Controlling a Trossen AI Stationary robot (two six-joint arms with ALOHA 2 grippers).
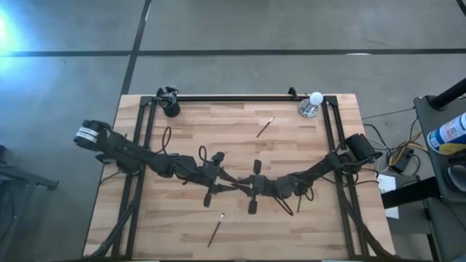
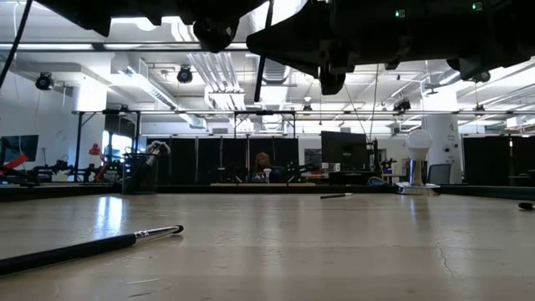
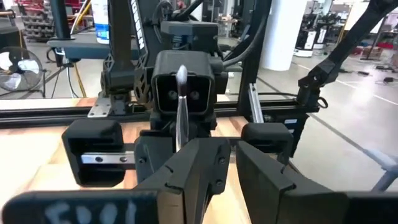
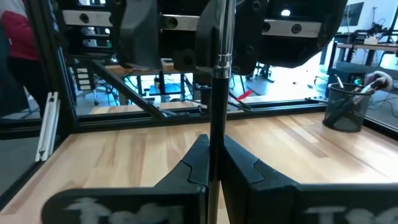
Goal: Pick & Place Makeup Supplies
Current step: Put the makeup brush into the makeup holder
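Both grippers meet over the middle of the table around one makeup brush (image 1: 234,183). It has a dark handle and a silvery ferrule and stands roughly upright, clear of the wood (image 2: 261,71). My right gripper (image 4: 215,158) is shut on its handle. My left gripper (image 3: 227,146) faces it from the left, its fingers almost together at the brush's upper part. Three more brushes lie flat on the table, one toward the far side (image 1: 264,127), one near the front edge (image 1: 215,229) and one partly under my right arm. The black cup (image 1: 171,108) at the far left holds several brushes. My left gripper comes level from the table's left. In the right wrist view its dark fingers (image 4: 249,28) flank the silvery upper part (image 4: 224,31) of the brush. Its own finger (image 3: 199,168) hides the place of contact, and the silvery tip end (image 3: 180,106) rises above the fingers. My right gripper pinches the dark handle (image 4: 217,124) below the ferrule between its two fingers. It comes level from the table's right, with the fingers across the brush. The brush is upright and lifted clear of the table.
A white ball on a silver base (image 1: 313,103) stands at the far right corner. A black frame rail (image 1: 233,97) runs along the far edge, with side rails at left and right. Bare wood lies near the front edge around the lying brush (image 2: 92,247). A person sits far behind the table (image 2: 263,163).
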